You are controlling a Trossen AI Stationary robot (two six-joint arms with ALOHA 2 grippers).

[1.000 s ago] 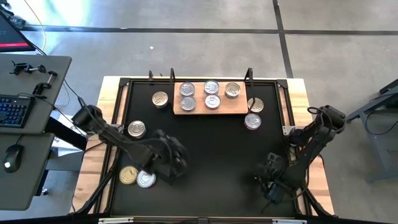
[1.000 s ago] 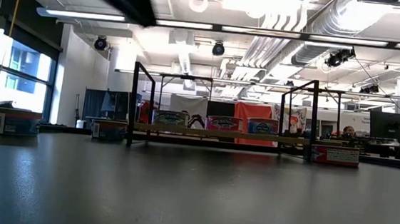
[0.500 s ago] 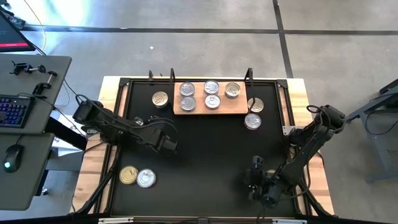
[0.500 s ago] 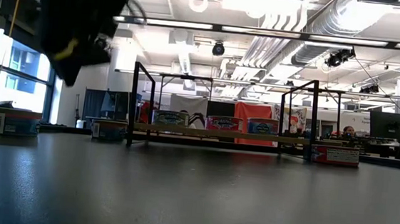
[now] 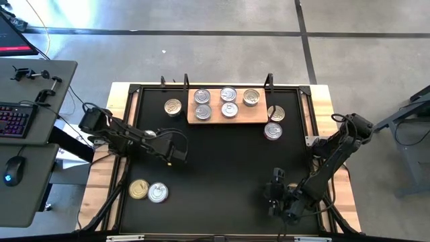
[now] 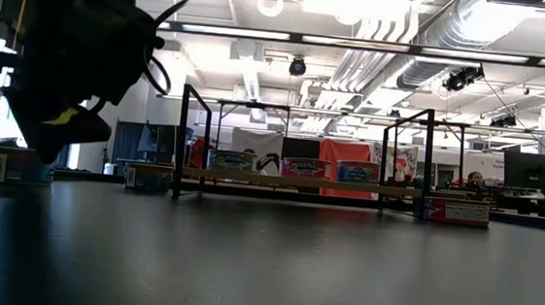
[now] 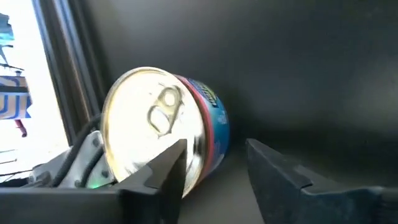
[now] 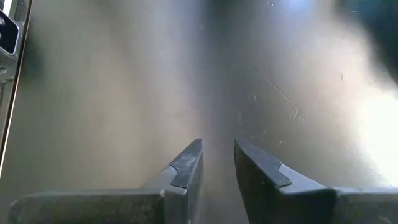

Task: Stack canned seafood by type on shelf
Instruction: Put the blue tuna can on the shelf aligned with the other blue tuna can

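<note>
Lying just beyond the left jaws, a silver-lidded can [image 7: 163,134]

mat: large black rectangular mat [image 5: 222,168] covering the tabletop
table: pale wooden table edge [image 5: 97,178] showing beside the mat
desk: grey desk [image 5: 30,144] left of the table
keyboard: black keyboard [image 5: 13,119] on the desk
mouse: black computer mouse [image 5: 11,169] near the keyboard

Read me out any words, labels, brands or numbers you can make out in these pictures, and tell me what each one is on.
No text can be read anywhere.
Can by the left gripper: blue and red label band with print, too blurred to read.
Cans on the shelf: coloured labels, too small to read.
Can lids seen from above: no legible marks.
</note>
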